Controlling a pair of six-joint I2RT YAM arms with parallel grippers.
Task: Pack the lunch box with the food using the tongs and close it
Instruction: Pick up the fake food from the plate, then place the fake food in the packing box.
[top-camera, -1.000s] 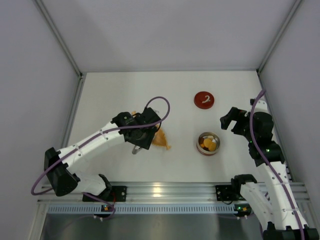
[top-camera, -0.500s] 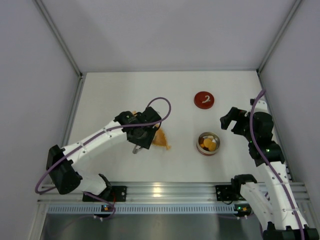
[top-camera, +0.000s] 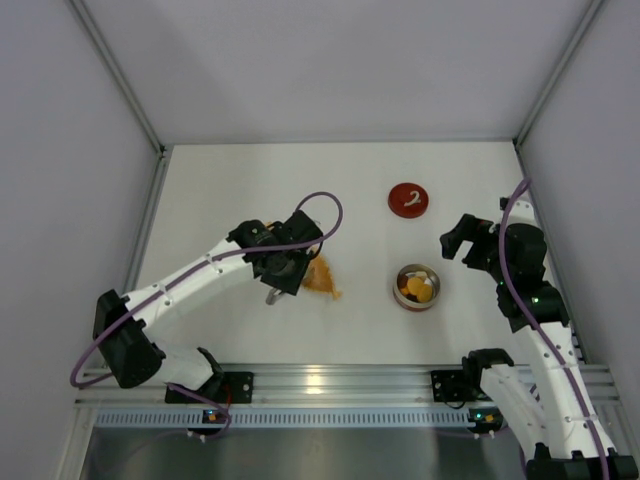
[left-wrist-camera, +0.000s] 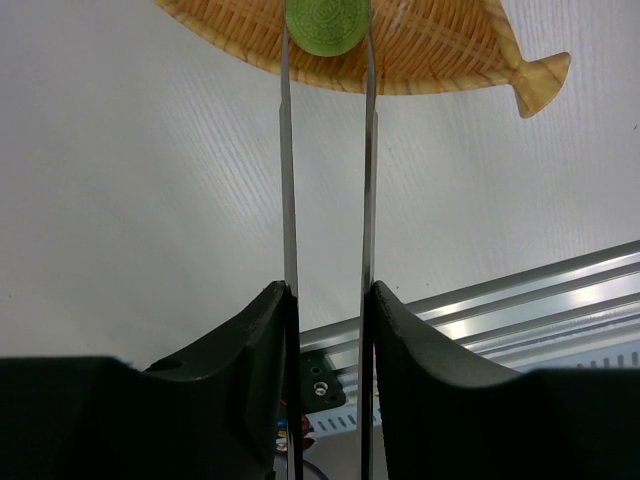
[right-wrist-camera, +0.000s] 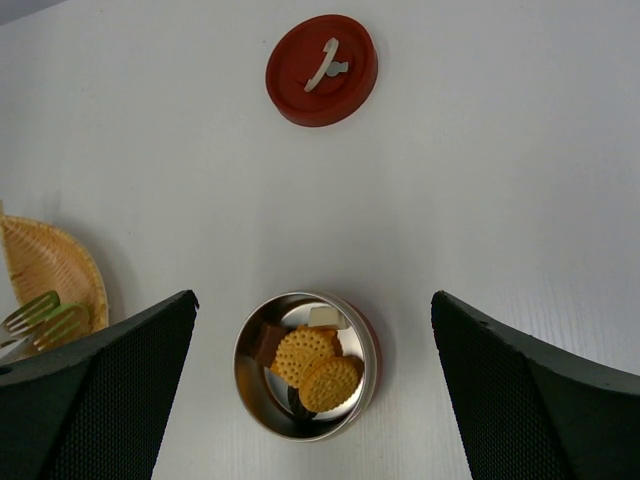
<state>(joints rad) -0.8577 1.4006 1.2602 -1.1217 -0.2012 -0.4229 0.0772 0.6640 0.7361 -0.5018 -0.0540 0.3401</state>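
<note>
Your left claw (left-wrist-camera: 328, 296) is narrowed onto the tongs (left-wrist-camera: 368, 180), one slim arm pressed against the inside of each finger, so it has them squeezed partway together. Follow the arms out ahead of the claw: their tips bracket a round green piece (left-wrist-camera: 326, 25) lying on the wicker dish (left-wrist-camera: 440, 50), one tip at each edge. Whether the pinch has fully taken hold cannot be told.

So you look to be picking up a piece of food. The next move likely calls for a firm, steady squeeze, a straight lift off the dish, then a level carry to the lunch box.

Your right claw (right-wrist-camera: 312, 300) stands wide open and holds nothing. The lunch box (right-wrist-camera: 250, 385) sits on the tabletop (right-wrist-camera: 520, 170) to the left of it, open, with biscuits (right-wrist-camera: 305, 355) inside. The lid (right-wrist-camera: 321, 68) lies well beyond it, apart from the tin.
</note>
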